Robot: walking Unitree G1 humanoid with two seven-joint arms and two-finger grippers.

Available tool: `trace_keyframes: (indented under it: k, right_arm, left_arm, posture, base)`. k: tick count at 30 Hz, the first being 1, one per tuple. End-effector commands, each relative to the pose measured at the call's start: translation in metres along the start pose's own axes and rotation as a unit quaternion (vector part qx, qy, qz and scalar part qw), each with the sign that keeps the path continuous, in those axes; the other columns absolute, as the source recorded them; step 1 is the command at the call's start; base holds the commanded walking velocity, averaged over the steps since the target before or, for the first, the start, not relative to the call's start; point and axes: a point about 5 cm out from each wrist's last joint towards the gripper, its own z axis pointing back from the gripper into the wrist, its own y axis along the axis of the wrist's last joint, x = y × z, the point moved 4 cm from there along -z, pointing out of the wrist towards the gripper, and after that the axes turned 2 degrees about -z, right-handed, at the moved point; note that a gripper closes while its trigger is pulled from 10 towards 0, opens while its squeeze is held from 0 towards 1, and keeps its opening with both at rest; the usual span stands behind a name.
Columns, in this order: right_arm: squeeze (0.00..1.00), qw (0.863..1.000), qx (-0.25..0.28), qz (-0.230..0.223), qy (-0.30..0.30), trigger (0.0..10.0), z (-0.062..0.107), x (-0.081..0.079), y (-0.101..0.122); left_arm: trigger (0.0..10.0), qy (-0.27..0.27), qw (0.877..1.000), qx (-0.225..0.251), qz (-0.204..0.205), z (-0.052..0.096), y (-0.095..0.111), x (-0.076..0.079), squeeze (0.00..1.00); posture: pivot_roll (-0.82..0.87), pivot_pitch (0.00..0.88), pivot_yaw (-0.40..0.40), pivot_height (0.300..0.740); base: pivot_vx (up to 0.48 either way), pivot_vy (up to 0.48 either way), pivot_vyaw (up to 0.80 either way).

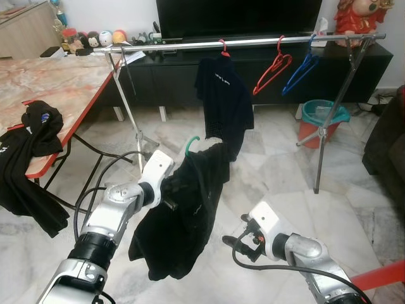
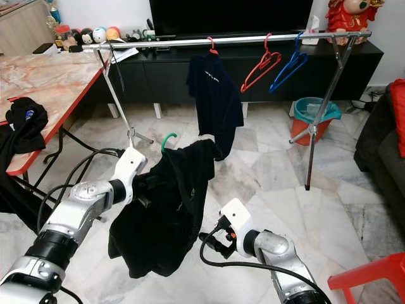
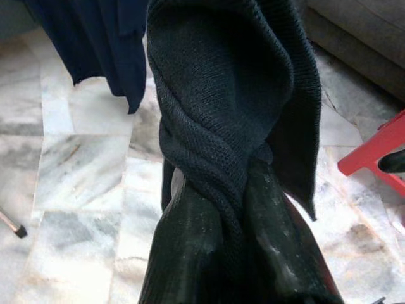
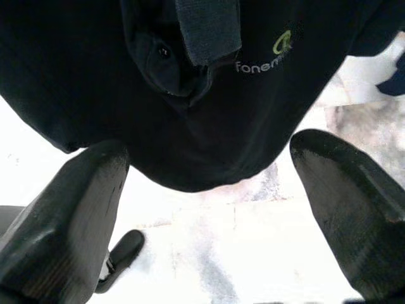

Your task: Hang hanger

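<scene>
A black shirt (image 1: 183, 215) on a green hanger, whose hook (image 1: 192, 144) sticks out at the top, hangs from my left gripper (image 1: 169, 193) above the marble floor. In the left wrist view the fingers (image 3: 190, 253) are shut on bunched fabric of the shirt. The silver clothes rail (image 1: 253, 42) stands beyond it, carrying a dark shirt (image 1: 223, 95) on a red hanger, an empty red hanger (image 1: 273, 71) and an empty blue hanger (image 1: 302, 69). My right gripper (image 1: 233, 246) is low, to the right of the held shirt, open, its fingers (image 4: 69, 209) wide apart and pointing at the shirt (image 4: 190, 95).
A marble-topped table (image 1: 57, 82) with a red edge stands at the left, with black clothes (image 1: 31, 136) draped over it. A black TV cabinet (image 1: 354, 69) runs behind the rail. A teal bucket (image 1: 323, 114), a dark sofa (image 1: 386, 145) and a red chair (image 1: 380, 275) are on the right.
</scene>
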Motion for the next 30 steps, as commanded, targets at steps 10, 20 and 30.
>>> trace_keyframes:
  k: [10, 20, 30]
  right_arm:
    - [1.00, 0.999, 0.040, -0.013, -0.017, 10.0, -0.008, 0.005, 0.013]
    - [0.00, 0.998, 0.056, -0.016, -0.020, 10.0, -0.013, 0.006, 0.017]
    - [0.00, 0.997, 0.062, -0.022, -0.047, 10.0, -0.017, 0.013, 0.018]
  left_arm:
    - [10.0, -0.025, 0.999, 0.008, 0.018, -0.007, 0.026, 0.007, 0.00]
    - [10.0, -0.062, 0.998, 0.014, 0.019, -0.007, 0.043, 0.027, 0.00]
    - [10.0, -0.091, 0.996, 0.019, 0.010, -0.002, 0.057, 0.044, 0.00]
  posture:
    - [0.01, 0.000, 0.047, 0.740]
    - [0.01, 0.000, 0.047, 0.740]
    - [0.02, 0.000, 0.041, 0.740]
  base:
    - [0.000, 0.000, 0.00]
    - [0.000, 0.000, 0.00]
    - [0.000, 0.000, 0.00]
